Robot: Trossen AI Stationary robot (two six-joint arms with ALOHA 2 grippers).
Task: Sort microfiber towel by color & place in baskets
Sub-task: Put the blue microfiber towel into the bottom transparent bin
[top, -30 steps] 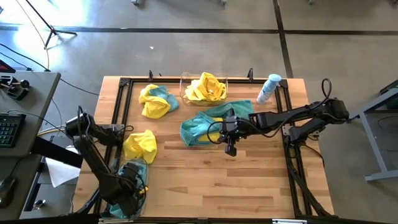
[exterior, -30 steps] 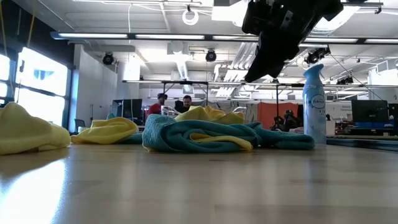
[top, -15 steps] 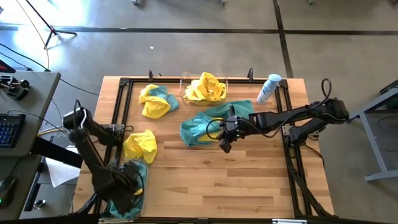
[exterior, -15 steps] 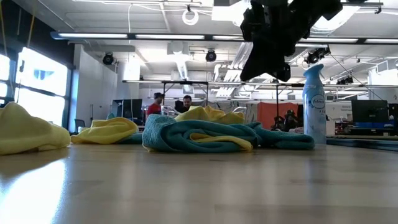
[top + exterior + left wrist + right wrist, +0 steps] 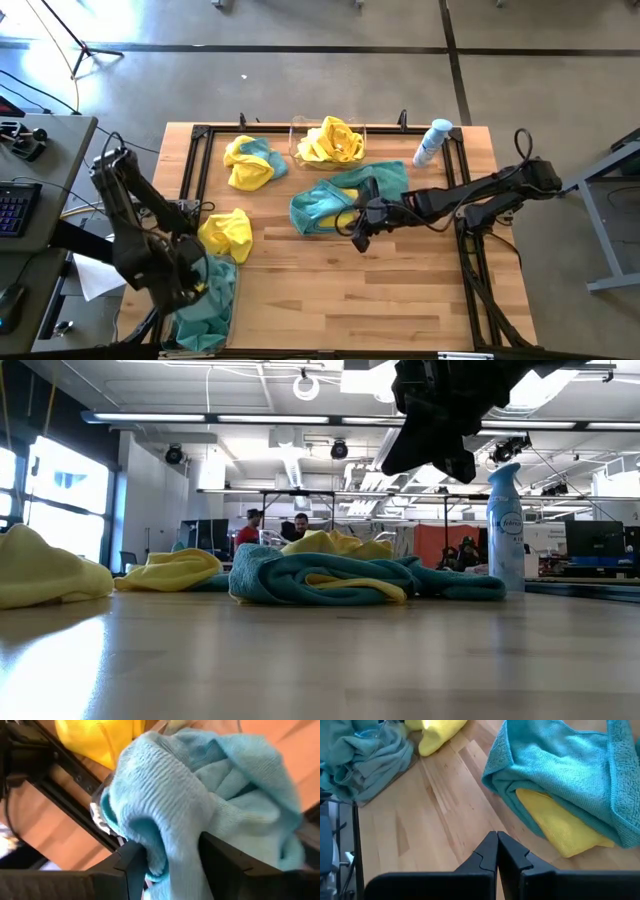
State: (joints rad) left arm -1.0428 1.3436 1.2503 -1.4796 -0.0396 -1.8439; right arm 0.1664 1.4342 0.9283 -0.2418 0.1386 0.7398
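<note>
The left gripper (image 5: 190, 285) stands over the near-left corner of the table (image 5: 380, 290), above the clear basket (image 5: 228, 300) there, which holds teal towels (image 5: 208, 300). In the left wrist view its fingers (image 5: 132, 862) stand apart with a fold of teal cloth (image 5: 200, 810) lying between them; whether they press on it cannot be told.

The right gripper (image 5: 358, 241) hangs above the middle of the table, its fingers (image 5: 487, 851) pressed together and holding nothing. It is just near of a teal towel (image 5: 345, 200) folded over a yellow towel (image 5: 560, 830), whose edge shows beneath.

A loose yellow towel (image 5: 226, 232) lies at the left, just far of the teal-filled basket. A yellow and teal bundle (image 5: 250, 162) lies at the far left. The second basket (image 5: 296, 130) stands at the far edge, centre, filled with yellow towels (image 5: 332, 141). A spray bottle (image 5: 432, 141) stands at the far right.
</note>
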